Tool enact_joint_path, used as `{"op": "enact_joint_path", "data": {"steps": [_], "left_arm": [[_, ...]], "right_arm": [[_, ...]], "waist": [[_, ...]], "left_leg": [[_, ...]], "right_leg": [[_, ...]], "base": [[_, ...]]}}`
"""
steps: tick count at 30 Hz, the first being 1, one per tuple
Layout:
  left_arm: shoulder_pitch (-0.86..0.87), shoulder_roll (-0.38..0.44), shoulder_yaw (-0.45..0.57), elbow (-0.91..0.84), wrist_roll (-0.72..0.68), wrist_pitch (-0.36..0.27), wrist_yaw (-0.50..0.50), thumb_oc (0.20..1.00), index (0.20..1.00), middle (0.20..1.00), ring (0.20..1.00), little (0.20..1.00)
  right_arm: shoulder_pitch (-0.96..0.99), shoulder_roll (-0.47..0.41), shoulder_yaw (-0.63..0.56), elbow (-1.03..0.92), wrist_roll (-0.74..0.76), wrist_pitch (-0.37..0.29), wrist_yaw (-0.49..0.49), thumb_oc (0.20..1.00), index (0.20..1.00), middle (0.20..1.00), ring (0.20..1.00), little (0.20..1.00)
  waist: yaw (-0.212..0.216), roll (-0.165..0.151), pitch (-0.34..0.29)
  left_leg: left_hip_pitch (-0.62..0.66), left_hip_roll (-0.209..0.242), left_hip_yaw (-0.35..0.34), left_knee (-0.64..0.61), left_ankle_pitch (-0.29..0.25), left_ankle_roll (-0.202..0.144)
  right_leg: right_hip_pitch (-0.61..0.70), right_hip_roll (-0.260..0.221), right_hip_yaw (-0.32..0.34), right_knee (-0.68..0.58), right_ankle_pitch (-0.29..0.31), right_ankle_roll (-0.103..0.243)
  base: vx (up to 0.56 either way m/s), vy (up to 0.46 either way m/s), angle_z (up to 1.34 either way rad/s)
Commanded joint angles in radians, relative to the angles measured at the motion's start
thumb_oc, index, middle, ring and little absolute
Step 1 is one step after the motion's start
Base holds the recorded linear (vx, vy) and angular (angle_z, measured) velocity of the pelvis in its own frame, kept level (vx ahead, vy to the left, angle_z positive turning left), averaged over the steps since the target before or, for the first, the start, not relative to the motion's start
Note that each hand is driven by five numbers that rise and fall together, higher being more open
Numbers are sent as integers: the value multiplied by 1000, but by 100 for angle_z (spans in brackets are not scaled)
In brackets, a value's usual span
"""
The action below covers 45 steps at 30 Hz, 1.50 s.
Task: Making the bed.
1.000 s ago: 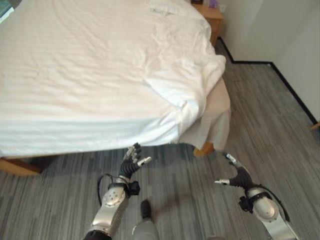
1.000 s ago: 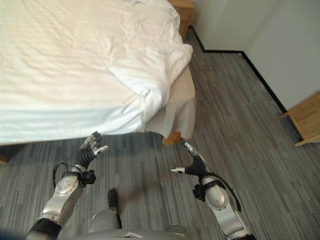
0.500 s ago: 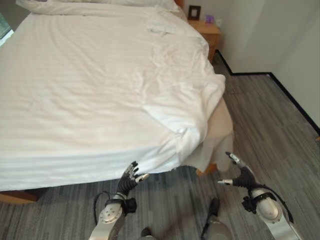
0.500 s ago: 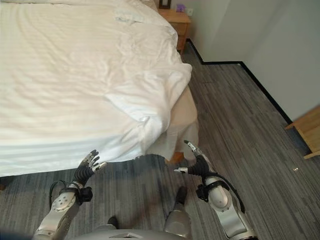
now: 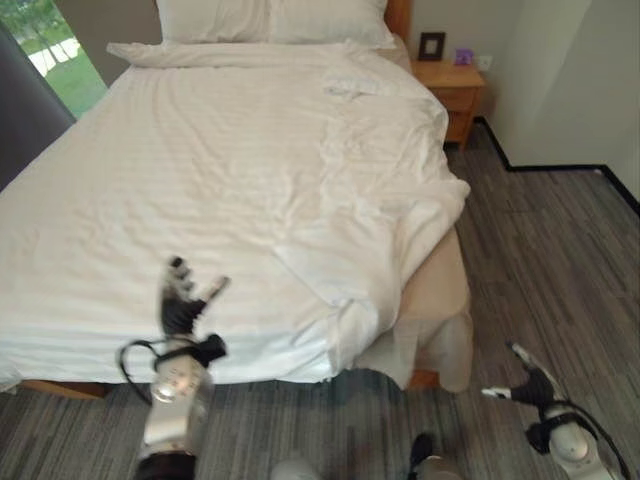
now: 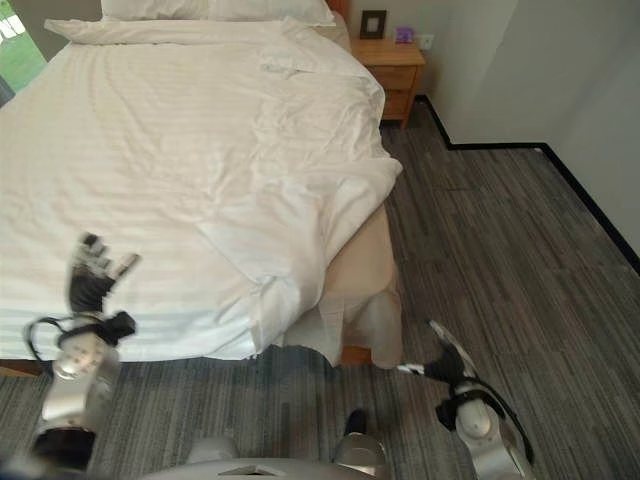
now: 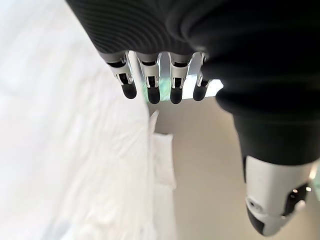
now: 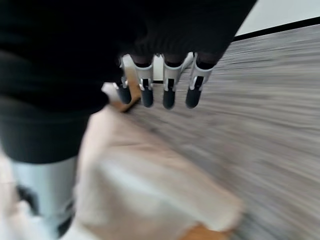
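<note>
At the foot of the bed, the robot's left hand is raised over the near edge of the white duvet, fingers straight and spread, holding nothing. The right hand hangs low over the grey plank floor just past the bed's near right corner, its fingers likewise extended and empty, apart from the bedding.

The duvet covers most of the mattress but lies rumpled on the right side, where a folded-back flap bunches toward the corner and drapes over the edge. Below it the beige bed skirt is exposed, and a wooden bed leg shows at the floor; the right wrist view looks along that skirt, blurred.

Farther up, a small crumpled patch of white cloth sits on the duvet near the head; what it is cannot be made out. White pillows line the headboard, their tops cut off by the frame. A wooden nightstand stands beside the head of the bed against the wall, carrying a dark picture frame and a small purple object too small to identify. A window with greenery outside shows at far left, partly cut off by a dark curtain.
</note>
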Motion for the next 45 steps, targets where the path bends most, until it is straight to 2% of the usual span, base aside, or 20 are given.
{"op": "enact_joint_path", "data": {"steps": [1, 2, 3, 5, 6, 9, 13, 14, 18, 21, 24, 30, 31, 35, 38, 39, 40, 41, 42, 45], "left_arm": [[-62, 54, -44, -20, 76, -51, 42, 1000, 1000, 1000, 1000, 1000], [-65, 64, -52, -11, 95, -47, 41, 1000, 1000, 1000, 1000, 1000], [-82, 65, -89, 13, 118, -41, 26, 1000, 1000, 1000, 1000, 1000], [-87, 62, -99, 11, 125, -39, 17, 1000, 1000, 1000, 1000, 1000], [-119, 56, -143, 29, 169, -17, 5, 1000, 1000, 1000, 1000, 1000], [-150, 55, -174, 67, 222, 10, 11, 1000, 1000, 1000, 1000, 1000], [-241, 133, -246, 229, 492, 141, 55, 1000, 1000, 1000, 1000, 1000], [-287, 168, -289, 330, 623, 188, 75, 1000, 1000, 1000, 1000, 1000], [-328, 206, -360, 449, 769, 240, 72, 1000, 1000, 1000, 1000, 1000], [-376, 202, -410, 589, 798, 265, 81, 1000, 1000, 1000, 1000, 1000], [-511, 202, -529, 813, 816, 291, 72, 1000, 1000, 1000, 1000, 1000], [-581, 168, -544, 1072, 749, 308, 25, 1000, 1000, 1000, 1000, 1000], [-574, 153, -536, 1112, 740, 313, 8, 200, 200, 200, 200, 200], [-574, 157, -504, 1121, 680, 293, 4, 200, 200, 200, 200, 200], [-584, 147, -524, 971, 635, 240, 43, 200, 200, 200, 200, 200], [-578, 140, -537, 876, 632, 223, 56, 200, 200, 200, 200, 200], [-545, 113, -569, 591, 650, 203, 52, 200, 200, 200, 200, 200], [-517, 94, -584, 443, 660, 184, 37, 200, 200, 200, 200, 200], [-513, 96, -582, 437, 661, 187, 35, 200, 200, 200, 200, 200], [-457, 44, -627, 137, 665, 148, -64, 200, 200, 200, 200, 200]], "right_arm": [[-58, -54, 30, 25, 62, -10, -24, 1000, 1000, 1000, 1000, 1000], [-62, -60, 34, 44, 68, -9, -21, 1000, 1000, 1000, 1000, 1000], [-70, -68, 44, 70, 76, -13, -12, 1000, 1000, 1000, 1000, 1000], [-66, -68, 44, 73, 75, -15, -1, 1000, 1000, 1000, 1000, 1000], [-53, -62, 40, 66, 83, -19, 1, 1000, 1000, 1000, 1000, 1000], [-38, -56, 36, 50, 86, -21, 7, 1000, 1000, 1000, 1000, 1000], [-28, -65, 51, 25, 82, -36, 24, 1000, 1000, 1000, 1000, 1000], [-32, -69, 52, 32, 83, -44, 19, 1000, 1000, 1000, 1000, 1000], [-29, -78, 49, 28, 81, -55, 17, 1000, 1000, 1000, 1000, 1000], [-38, -94, 68, 28, 75, -67, 17, 1000, 1000, 1000, 1000, 1000], [-127, -145, 115, -4, 92, -79, 8, 1000, 1000, 1000, 1000, 1000], [-181, -147, 139, -51, 124, -82, 22, 1000, 1000, 1000, 1000, 1000], [-184, -144, 141, -65, 130, -83, 25, 1000, 1000, 1000, 1000, 1000], [-166, -142, 137, -111, 146, -91, 36, 1000, 1000, 1000, 1000, 1000], [-143, -139, 141, -113, 140, -92, 38, 1000, 1000, 1000, 1000, 1000], [-127, -142, 140, -115, 136, -94, 39, 1000, 1000, 1000, 1000, 1000], [-95, -134, 130, -99, 125, -90, 39, 1000, 1000, 1000, 1000, 1000], [-86, -126, 120, -86, 122, -85, 38, 1000, 1000, 1000, 1000, 1000], [-86, -126, 121, -86, 121, -86, 38, 1000, 1000, 1000, 1000, 1000], [-84, -88, 107, -13, 129, -60, 37, 1000, 1000, 1000, 1000, 1000]], "waist": [[-7, 44, 10], [-6, 55, 5], [-4, 72, -3], [-10, 76, -9], [-37, 81, -20], [-52, 84, -31], [-89, 83, -44], [-101, 81, -45], [-123, 80, -41], [-147, 80, -32], [-193, 75, 33], [-237, 72, 43], [-243, 70, 46], [-253, 67, 57], [-236, 76, 55], [-232, 79, 54], [-221, 85, 46], [-213, 88, 42], [-214, 87, 40], [-197, 93, 14]], "left_leg": [[42, -48, 69, -275, -105, 77], [59, -49, 55, -364, -107, 87], [74, -60, 28, -465, -76, 93], [92, -58, 32, -478, -77, 94], [115, -44, 71, -505, -60, 88], [145, -36, 104, -518, -66, 87], [170, -36, 137, -521, -90, 86], [176, -35, 159, -521, -99, 86], [173, -41, 176, -521, -111, 88], [159, -46, 197, -521, -118, 90], [60, -47, 217, -521, -97, 87], [-49, -37, 246, -521, -74, 82], [-60, -35, 252, -521, -72, 82], [-68, -36, 272, -521, -70, 79], [-28, -41, 267, -521, -81, 83], [-13, -42, 263, -521, -90, 85], [14, -50, 252, -521, -98, 91], [31, -55, 244, -521, -109, 95], [27, -56, 244, -521, -104, 95], [73, -72, 229, -521, -128, 109]], "right_leg": [[27, 9, 19, -34, 1, 85], [29, 17, 36, -34, -5, 91], [38, 31, 59, -34, -21, 93], [44, 37, 70, -34, -32, 90], [49, 45, 70, -34, -37, 84], [57, 49, 74, -34, -42, 83], [48, 45, 99, -34, -32, 92], [41, 43, 109, -34, -27, 98], [24, 36, 122, -34, -20, 109], [-17, 31, 145, -34, -5, 118], [-164, 24, 186, -34, 49, 130], [-297, 27, 221, -34, 89, 137], [-313, 27, 228, -34, 91, 139], [-339, 23, 244, -34, 96, 142], [-293, 12, 235, -34, 81, 141], [-271, 9, 230, -34, 72, 141], [-230, 0, 216, -34, 62, 139], [-207, -2, 208, -34, 51, 139], [-210, -2, 208, -34, 55, 138], [-151, -12, 191, -34, 38, 138]], "base": [[212, 64, -26], [295, 76, -51], [243, 56, -59], [140, 31, -69], [85, 29, -79], [118, 42, -29], [86, 48, -21], [57, 35, -27], [26, 42, -17], [-62, 61, -20], [-304, 62, -37], [-89, 24, -24], [-17, 13, -22], [7, 1, -39], [67, -24, -5], [91, -22, 22], [118, -15, 32], [79, -17, 40], [74, -3, 34], [100, 15, 25]]}}
